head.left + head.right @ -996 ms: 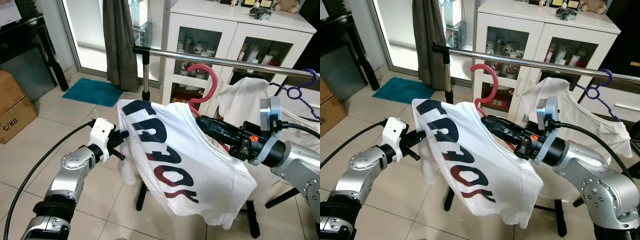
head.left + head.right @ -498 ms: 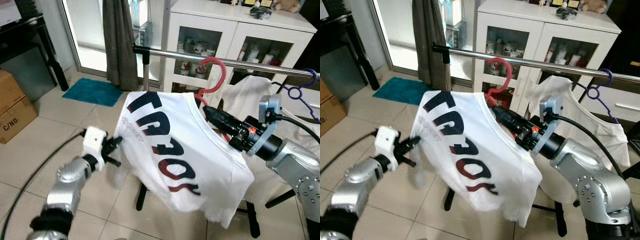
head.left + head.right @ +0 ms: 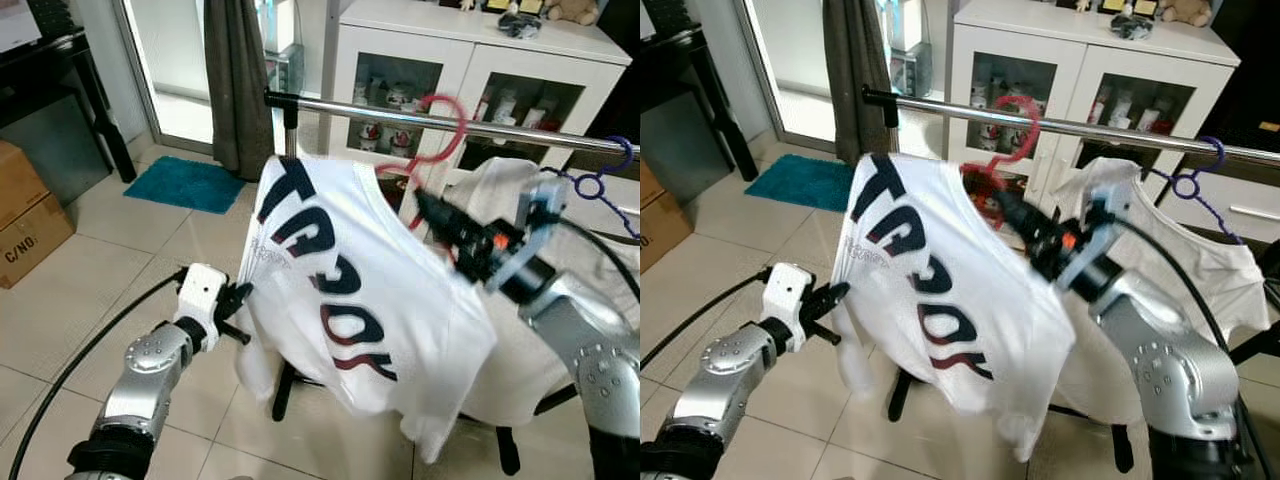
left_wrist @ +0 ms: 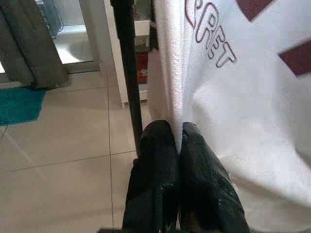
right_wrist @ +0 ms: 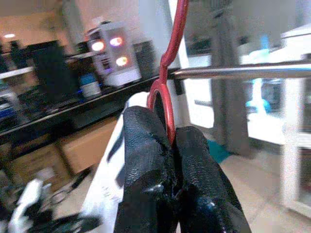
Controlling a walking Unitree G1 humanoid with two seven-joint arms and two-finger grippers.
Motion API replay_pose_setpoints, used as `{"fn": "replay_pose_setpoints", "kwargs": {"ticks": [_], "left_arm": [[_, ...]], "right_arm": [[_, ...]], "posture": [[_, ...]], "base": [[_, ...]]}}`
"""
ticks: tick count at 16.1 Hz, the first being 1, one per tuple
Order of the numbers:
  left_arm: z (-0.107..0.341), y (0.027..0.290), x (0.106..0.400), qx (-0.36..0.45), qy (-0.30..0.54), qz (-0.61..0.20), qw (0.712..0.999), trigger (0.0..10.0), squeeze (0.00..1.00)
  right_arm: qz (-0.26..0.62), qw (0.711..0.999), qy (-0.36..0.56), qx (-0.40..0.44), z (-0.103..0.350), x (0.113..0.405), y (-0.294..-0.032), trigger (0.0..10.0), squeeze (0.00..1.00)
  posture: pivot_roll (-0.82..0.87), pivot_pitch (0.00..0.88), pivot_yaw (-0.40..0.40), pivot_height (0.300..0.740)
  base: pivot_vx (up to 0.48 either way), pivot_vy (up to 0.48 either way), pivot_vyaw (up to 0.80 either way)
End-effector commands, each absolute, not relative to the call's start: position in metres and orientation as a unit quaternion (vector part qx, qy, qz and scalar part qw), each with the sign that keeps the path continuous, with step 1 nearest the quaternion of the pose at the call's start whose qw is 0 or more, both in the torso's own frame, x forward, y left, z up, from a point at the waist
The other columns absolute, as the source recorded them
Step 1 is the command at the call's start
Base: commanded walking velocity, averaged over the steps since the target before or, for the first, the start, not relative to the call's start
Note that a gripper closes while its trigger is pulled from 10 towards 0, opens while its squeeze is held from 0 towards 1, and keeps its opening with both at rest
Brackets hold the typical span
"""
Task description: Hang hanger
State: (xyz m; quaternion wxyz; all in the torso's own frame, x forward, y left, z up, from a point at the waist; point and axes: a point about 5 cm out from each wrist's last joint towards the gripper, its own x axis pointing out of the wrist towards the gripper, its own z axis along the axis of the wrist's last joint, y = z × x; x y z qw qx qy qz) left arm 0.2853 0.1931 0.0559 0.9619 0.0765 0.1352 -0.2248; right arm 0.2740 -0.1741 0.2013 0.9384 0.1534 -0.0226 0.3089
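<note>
While the right gripper (image 5: 171, 145) keeps its jaws clamped on the red hanger (image 3: 440, 125), hook level with the rail (image 3: 400, 110), the left gripper (image 4: 179, 138) pinches the white T-shirt (image 3: 360, 290) hem tight, jaws closed.

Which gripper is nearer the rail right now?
Right. The right gripper holds the pink hanger just below the rail; the left gripper pinches the white shirt edge, well below.

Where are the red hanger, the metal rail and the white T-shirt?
red hanger (image 3: 447, 112), left eye view, top curve of its hook.
metal rail (image 3: 340, 105), left eye view, bare stretch near its left end.
white T-shirt (image 3: 400, 290), left eye view, plain front cloth.
</note>
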Motion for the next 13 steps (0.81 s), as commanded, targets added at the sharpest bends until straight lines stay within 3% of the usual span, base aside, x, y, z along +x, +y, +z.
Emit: {"fn": "replay_pose_setpoints", "kwargs": {"ticks": [1,5,13], "left_arm": [[0.042,0.197,0.276,0.089,0.170,-0.224,0.956,0.0,0.00],[0.040,0.195,0.272,0.100,0.168,-0.238,0.951,0.0,0.00],[0.048,0.171,0.264,0.134,0.132,-0.350,0.918,0.0,0.00]], "right_arm": [[0.262,0.950,-0.090,0.146,0.223,0.277,-0.192,10.0,0.00],[0.217,0.961,-0.092,0.144,0.222,0.283,-0.201,10.0,0.00],[0.181,0.976,-0.070,0.101,0.212,0.289,-0.204,10.0,0.00]], "posture": [[-0.07,0.000,-0.006,0.740],[-0.07,0.000,-0.011,0.740],[-0.07,0.000,-0.014,0.740]], "base": [[0.000,0.000,0.00],[0.000,0.000,0.00],[0.000,0.000,0.00]]}}
